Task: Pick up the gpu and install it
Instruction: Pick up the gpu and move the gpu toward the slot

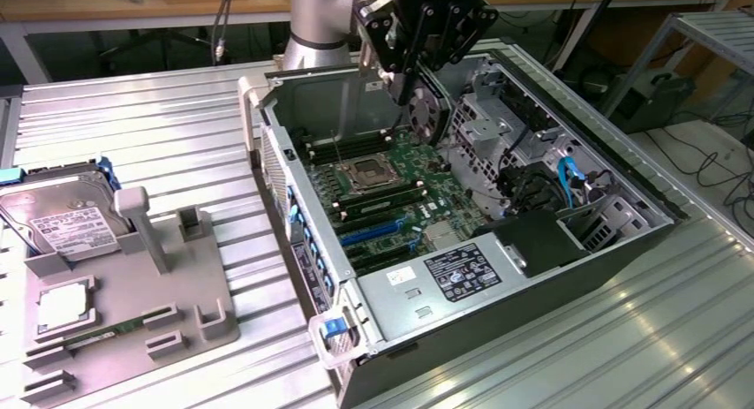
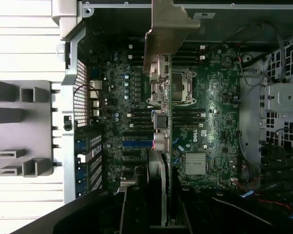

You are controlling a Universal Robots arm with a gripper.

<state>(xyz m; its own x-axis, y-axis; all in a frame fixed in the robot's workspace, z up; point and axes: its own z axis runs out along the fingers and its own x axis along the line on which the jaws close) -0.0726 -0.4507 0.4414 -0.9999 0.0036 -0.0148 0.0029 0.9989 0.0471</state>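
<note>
- The gpu (image 1: 426,117) hangs on edge above the motherboard (image 1: 395,184), inside the open computer case (image 1: 531,338).
- Its silver bracket (image 2: 168,29) shows in the wrist view.
- The gripper (image 1: 407,82) is clamped on the card's upper edge.
- Pick-up: done.
- Installation: outstanding. The card is clear of the blue slots (image 1: 374,232), not seated.

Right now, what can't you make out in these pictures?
- Faces of the gpu: the wrist view sees it edge-on.
- Strip of motherboard beneath it: hidden by the gpu and its bracket in the wrist view.
- Print on the hard drive label: too small in the exterior view.
</note>
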